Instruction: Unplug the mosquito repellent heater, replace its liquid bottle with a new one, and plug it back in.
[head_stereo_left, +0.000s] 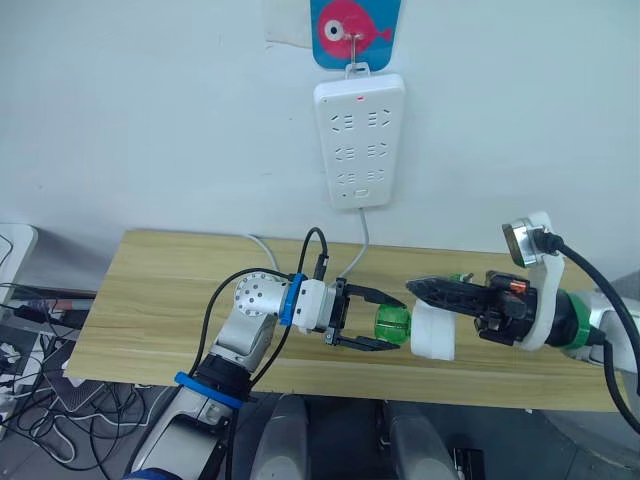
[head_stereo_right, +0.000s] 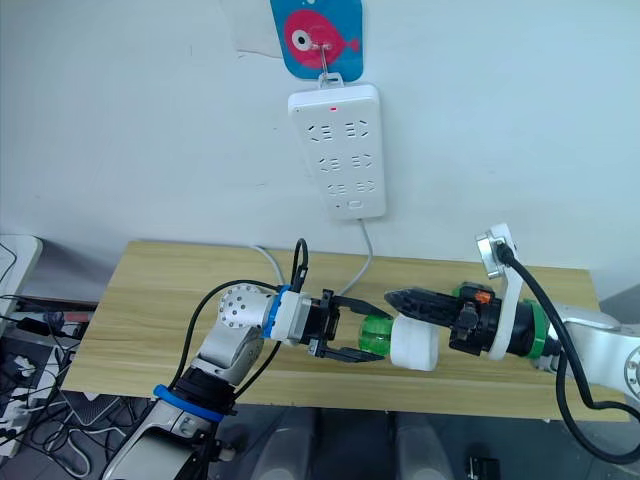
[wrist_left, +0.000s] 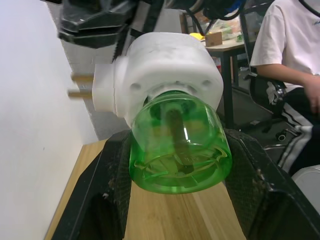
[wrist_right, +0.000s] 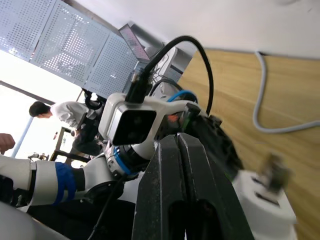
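Claws meet at lower centre of the head views, above the front part of the wooden desk (head_stereo_left: 150, 300). We see the right claw (head_stereo_left: 425, 292) shut on nothing just over the mosquito repellent heater (head_stereo_left: 435, 330), a white rounded unit held in the air just right of centre, with black fingers running across its upper side. From the heater's left end sticks a green liquid bottle (head_stereo_left: 392, 325), translucent, lying roughly level. The left claw (head_stereo_left: 375, 318) has its two black fingers spread to either side of that bottle. In the left wrist view the fingers (wrist_left: 107, 195) flank the bottle's wide base closely, and they press on it. That same view shows the heater's two metal prongs (wrist_left: 80, 85) pointing toward the white wall, free of any socket.

On the wall at upper centre hangs a long white power strip (head_stereo_left: 358, 140), suspended beneath a blue card with a pink fish (head_stereo_left: 355, 30). Its grey cable (head_stereo_left: 355, 250) drops down to the desk behind the claws. A person in a white shirt (wrist_left: 287, 55) sits in the right part of the left wrist view.
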